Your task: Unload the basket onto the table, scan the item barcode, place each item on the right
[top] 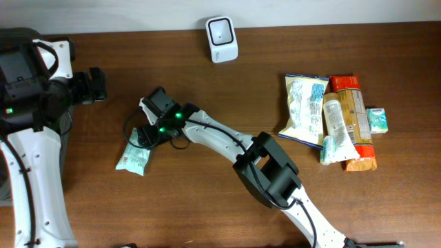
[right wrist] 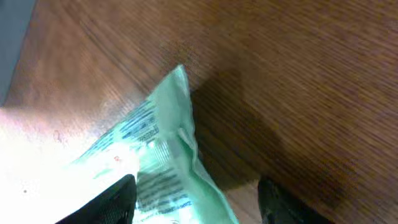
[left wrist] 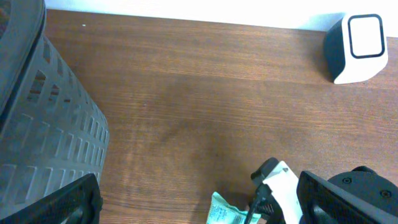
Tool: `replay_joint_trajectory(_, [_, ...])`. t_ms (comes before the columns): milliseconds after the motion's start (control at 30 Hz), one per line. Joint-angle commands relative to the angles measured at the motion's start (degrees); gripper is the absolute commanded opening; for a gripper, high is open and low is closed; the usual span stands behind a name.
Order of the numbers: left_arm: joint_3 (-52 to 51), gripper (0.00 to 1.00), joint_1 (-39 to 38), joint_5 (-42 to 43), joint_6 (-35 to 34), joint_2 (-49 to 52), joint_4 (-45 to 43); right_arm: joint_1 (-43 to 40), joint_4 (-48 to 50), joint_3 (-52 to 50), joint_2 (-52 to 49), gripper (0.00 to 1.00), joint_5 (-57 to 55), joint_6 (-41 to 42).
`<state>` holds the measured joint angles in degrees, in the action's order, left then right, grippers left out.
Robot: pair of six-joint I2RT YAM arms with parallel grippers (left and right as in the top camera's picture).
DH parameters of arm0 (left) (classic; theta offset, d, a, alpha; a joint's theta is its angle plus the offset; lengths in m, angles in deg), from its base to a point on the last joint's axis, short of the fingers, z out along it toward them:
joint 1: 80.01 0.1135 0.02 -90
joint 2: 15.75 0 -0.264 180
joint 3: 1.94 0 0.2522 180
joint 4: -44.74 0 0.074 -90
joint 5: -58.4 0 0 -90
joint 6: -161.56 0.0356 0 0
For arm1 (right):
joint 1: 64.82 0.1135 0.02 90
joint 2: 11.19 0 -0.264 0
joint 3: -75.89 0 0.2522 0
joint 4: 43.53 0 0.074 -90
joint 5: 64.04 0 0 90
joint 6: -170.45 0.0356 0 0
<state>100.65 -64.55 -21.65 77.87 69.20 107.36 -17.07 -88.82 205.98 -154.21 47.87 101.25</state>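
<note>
A pale green foil packet [top: 133, 158], crinkled and crimped at its end, printed with dark barcode-like lines and small text, lies flat on the brown wooden table [top: 227, 89], left of centre and well away from the white scanner [top: 222, 39] at the far edge. In the right wrist view the packet [right wrist: 168, 143] runs up from between the two dark fingers [right wrist: 115, 199], glare washing out its left half; it sits close against the left finger, while bare wood shows between it and the other. The right gripper [top: 142, 132] is partly open around the packet's upper end and is not clamped on it. The right arm reaches in a long diagonal from the near right edge, its wrist bent down over the packet. The left gripper [top: 96, 86] hangs at the table's left side, spread wide with nothing between its fingers [left wrist: 68, 202]; its camera takes in a dark slotted basket [left wrist: 43, 130], the scanner [left wrist: 357, 46] and a corner of the packet [left wrist: 227, 214]. A heap of other goods [top: 337, 120] lies well apart at the right.
</note>
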Motion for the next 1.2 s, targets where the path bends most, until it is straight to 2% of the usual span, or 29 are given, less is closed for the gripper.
replay_joint_trajectory(0, [0.83, 0.99, 0.20, -0.39, -0.70, -0.74, 0.07, -0.28, -2.34, -0.28, -0.87, 0.41, -0.07, 0.63])
replay_joint_trajectory(33, [0.83, 0.99, 0.20, -0.39, -0.70, -0.74, 0.07, -0.31, -2.32, -0.28, -0.87, 0.29, 0.61, 0.63])
replay_joint_trajectory(67, [0.83, 0.99, 0.20, -0.39, -0.70, -0.74, 0.07, -0.37, -2.29, -0.28, -0.85, 0.11, 0.57, 0.63])
replay_joint_trajectory(100, [0.83, 0.99, 0.20, -0.39, -0.70, -0.74, 0.07, -0.55, -2.27, -0.26, -0.81, 0.04, 0.61, 0.66])
replay_joint_trajectory(267, [0.83, 0.99, 0.20, -0.39, -0.70, -0.74, 0.07, -6.38, -9.64, -0.07, 4.42, 0.04, 4.15, 0.72])
replay_joint_trajectory(400, [0.83, 0.99, 0.20, -0.39, -0.70, -0.74, 0.07, -14.14, -28.96, -0.04, 12.11, 0.04, 0.72, 0.68])
replay_joint_trajectory(567, [0.83, 0.99, 0.20, -0.39, -0.70, -0.74, 0.07, -20.85, -46.77, -1.99, 12.13, 0.05, -1.90, -4.11])
replay_joint_trajectory(600, [0.83, 0.99, 0.20, -0.39, -0.70, -0.74, 0.07, -20.96, -48.68, -2.21, 12.13, 0.27, -3.80, -4.13])
replay_joint_trajectory(667, [0.83, 0.99, 0.20, -0.39, -0.70, -0.74, 0.07, -21.16, -50.60, -2.10, 12.15, 0.43, -3.98, -8.68])
replay_joint_trajectory(733, [0.83, 0.99, 0.20, -0.39, -0.70, -0.74, 0.07, -22.05, -51.19, -1.60, 12.15, 0.54, -3.98, -12.63])
replay_joint_trajectory(800, [0.83, 0.99, 0.20, -0.39, -0.70, -0.74, 0.07, -23.93, -51.65, 0.85, 12.15, 0.61, -3.98, -16.79])
replay_joint_trajectory(933, [0.83, 0.99, 0.20, -0.39, -0.70, -0.74, 0.07, -27.67, -53.35, 0.66, 12.13, 0.74, -3.76, -18.32])
replay_joint_trajectory(1033, [0.83, 0.99, 0.20, -0.39, -0.70, -0.74, 0.07, -29.44, -53.20, -3.43, 12.13, 0.74, 0.66, -20.61])
replay_joint_trajectory(1167, [0.83, 0.99, 0.20, -0.39, -0.70, -0.74, 0.07, -28.83, -45.46, -11.54, 12.13, 0.74, 7.52, -20.59])
